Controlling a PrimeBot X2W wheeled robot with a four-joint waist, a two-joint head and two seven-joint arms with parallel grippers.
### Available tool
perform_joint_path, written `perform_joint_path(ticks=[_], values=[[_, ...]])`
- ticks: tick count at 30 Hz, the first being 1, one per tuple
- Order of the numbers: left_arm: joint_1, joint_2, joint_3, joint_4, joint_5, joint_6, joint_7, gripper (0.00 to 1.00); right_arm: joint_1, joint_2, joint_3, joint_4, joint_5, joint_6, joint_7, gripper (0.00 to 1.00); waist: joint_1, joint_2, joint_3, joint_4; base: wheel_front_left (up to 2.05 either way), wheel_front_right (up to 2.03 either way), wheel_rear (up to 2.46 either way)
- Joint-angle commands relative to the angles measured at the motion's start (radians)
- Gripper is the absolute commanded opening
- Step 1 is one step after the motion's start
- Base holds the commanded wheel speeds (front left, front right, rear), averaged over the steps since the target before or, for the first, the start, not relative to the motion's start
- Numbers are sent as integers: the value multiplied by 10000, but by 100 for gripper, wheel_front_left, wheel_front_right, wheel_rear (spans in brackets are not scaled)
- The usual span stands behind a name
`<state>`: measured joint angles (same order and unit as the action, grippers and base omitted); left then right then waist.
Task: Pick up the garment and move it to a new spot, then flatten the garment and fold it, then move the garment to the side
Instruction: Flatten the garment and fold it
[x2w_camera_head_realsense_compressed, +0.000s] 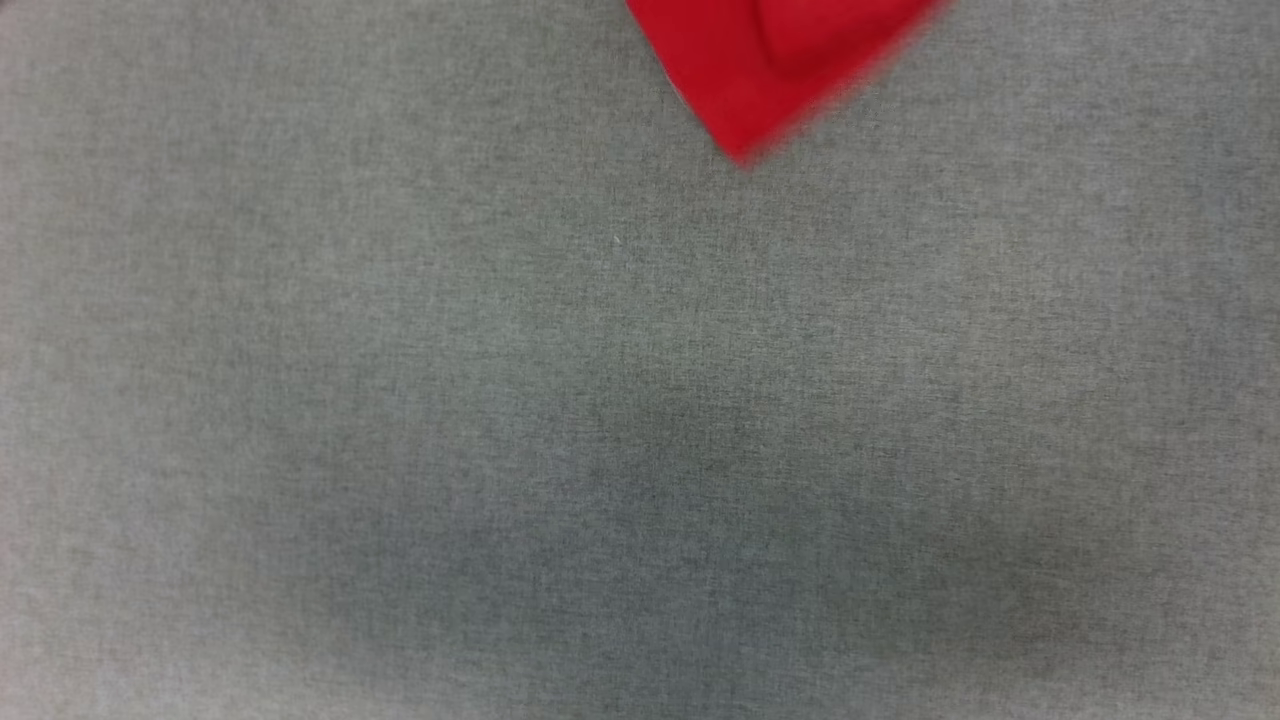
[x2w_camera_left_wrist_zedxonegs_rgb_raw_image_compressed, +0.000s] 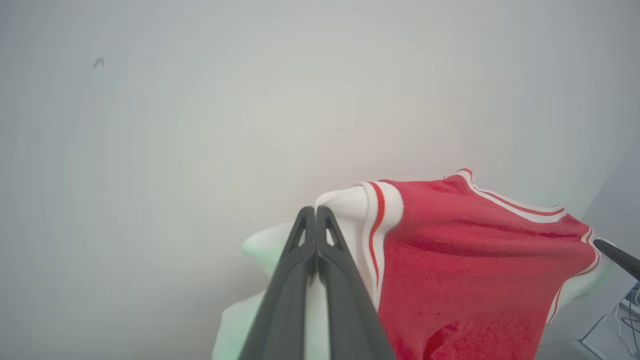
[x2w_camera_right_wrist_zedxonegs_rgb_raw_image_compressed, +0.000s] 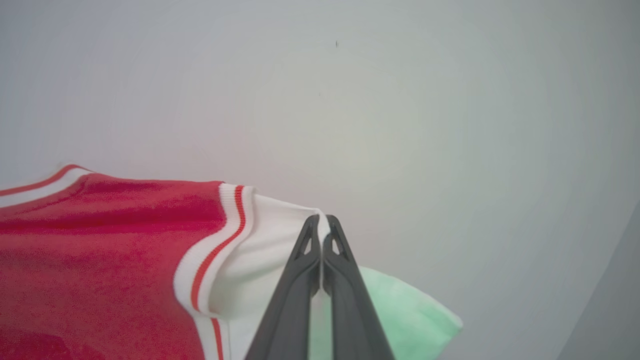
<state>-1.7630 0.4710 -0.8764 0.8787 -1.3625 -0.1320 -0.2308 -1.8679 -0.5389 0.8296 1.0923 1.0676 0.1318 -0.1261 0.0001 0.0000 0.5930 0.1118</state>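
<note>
1. Two pincers grip the garment (x2w_camera_left_wrist_zedxonegs_rgb_raw_image_compressed: 475, 260), one at each white sleeve.
2. The left pincer (x2w_camera_left_wrist_zedxonegs_rgb_raw_image_compressed: 316, 210) is clamped on the sleeve just outside the garment's red-striped white shoulder trim, its fingers pressed together with cloth pinched at the tips.
3. The right pincer (x2w_camera_right_wrist_zedxonegs_rgb_raw_image_compressed: 322, 218) is clamped the same way on the garment's opposite sleeve.
4. The garment's red body stretches between the two grips, lightly creased.
5. In the head view, a blurred red corner of the garment reaches in at the top, over the grey tabletop (x2w_camera_head_realsense_compressed: 600, 420). Whether it touches the tabletop cannot be told.
</note>
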Motion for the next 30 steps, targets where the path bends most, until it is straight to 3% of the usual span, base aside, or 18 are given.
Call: perform_joint_path(ticks=[1, 6, 9, 16, 24, 30], values=[[-430, 88, 265, 194, 103, 31, -210, 0, -395, 29, -168, 310, -121, -23, -336, 0, -1, 0, -71, -46, 0, 0, 0], [-1328, -10, 1239, 156, 606, 31, -349, 0, -1444, 376, -423, 989, -416, -23, -1045, 0, -1, 0, -309, -48, 0, 0, 0], [-1060, -116, 1919, -31, 1051, 33, -354, 0, -1584, 352, -431, 1123, -499, -23, -1133, 0, -1, 0, -465, -19, 0, 0, 0], [445, -205, 1561, -526, 771, 31, -299, 0, -560, -73, 54, 580, -422, -23, -597, 0, -1, 0, -774, 59, 0, 0, 0], [3198, 282, 749, -2348, -603, 29, 411, 0, 2089, -1370, 1070, -1924, 124, -18, 253, 0, -1, 0, -1149, 7, 0, 0, 0], [5724, 794, 362, -3843, -1361, 26, 243, 0, 4544, -2595, 1389, -4044, 908, -18, 766, 0, -1, 0, -1547, -108, 0, 0, 0]])
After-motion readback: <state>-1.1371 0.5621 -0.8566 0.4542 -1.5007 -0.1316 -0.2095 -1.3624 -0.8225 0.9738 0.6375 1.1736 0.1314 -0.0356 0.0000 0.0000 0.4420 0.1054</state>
